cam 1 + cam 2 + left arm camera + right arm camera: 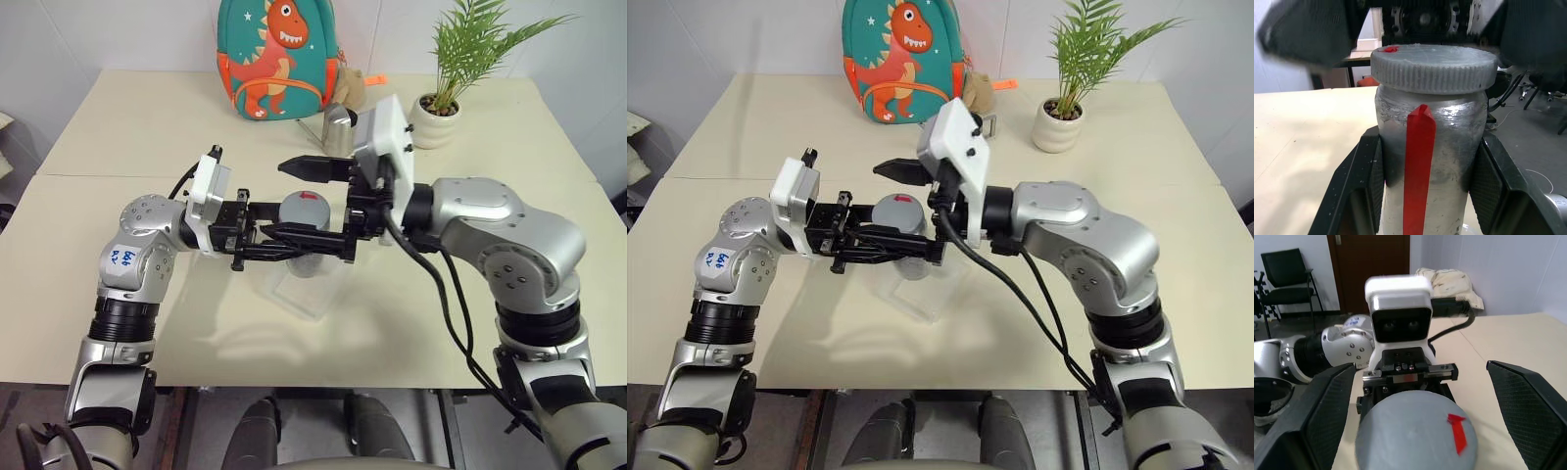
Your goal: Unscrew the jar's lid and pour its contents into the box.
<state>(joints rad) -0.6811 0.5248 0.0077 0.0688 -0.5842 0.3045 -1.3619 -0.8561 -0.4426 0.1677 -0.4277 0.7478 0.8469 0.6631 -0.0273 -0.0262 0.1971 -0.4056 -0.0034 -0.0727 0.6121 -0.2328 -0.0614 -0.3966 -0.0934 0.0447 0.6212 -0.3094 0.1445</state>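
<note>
Silvery jar sits clamped in your left gripper; your right gripper gapes wide around the lid.

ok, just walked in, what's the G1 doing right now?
The left gripper is shut on the jar, holding it upright above the clear box on the table. The lid is on. The right gripper is open, one finger on each side of the lid, not clamped on it. Unscrewing not done, nothing poured. A dinosaur backpack and a potted plant stand at the far edge.
</note>
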